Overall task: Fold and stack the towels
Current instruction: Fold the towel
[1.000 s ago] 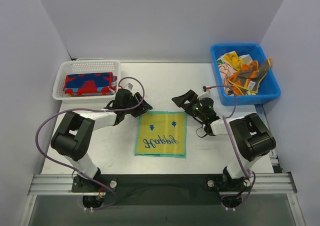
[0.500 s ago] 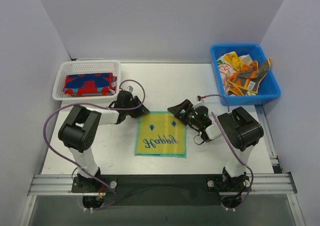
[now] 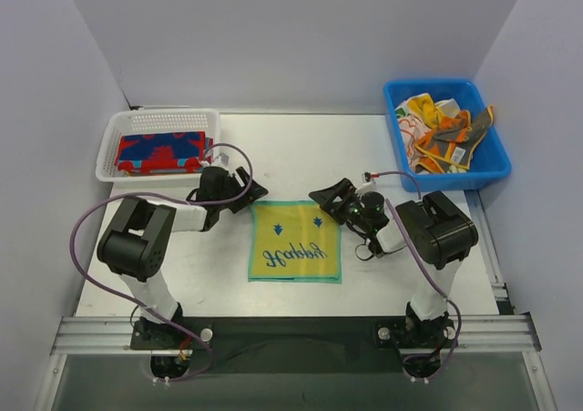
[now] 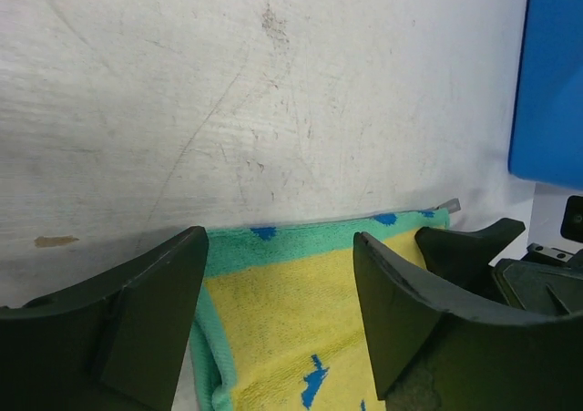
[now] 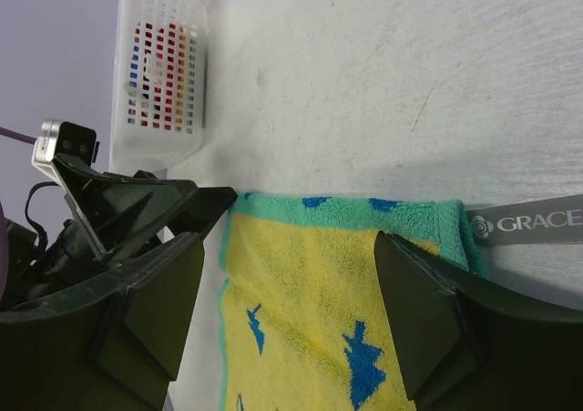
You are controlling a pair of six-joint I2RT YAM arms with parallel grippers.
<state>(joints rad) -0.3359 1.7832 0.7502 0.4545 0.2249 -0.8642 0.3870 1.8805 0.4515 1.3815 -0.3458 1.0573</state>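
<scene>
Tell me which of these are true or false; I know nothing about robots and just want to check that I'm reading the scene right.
1. A yellow towel lies spread flat on the table. True.
2. The white basket is empty. False: a folded red-and-blue towel lies in it.
3. The left gripper and the right gripper are at the yellow towel's far corners, jaws open. True.
4. The blue bin stands at the table's left side. False: it stands at the far right, with crumpled towels inside.
5. One gripper holds a towel in the air. False: neither holds anything.
</scene>
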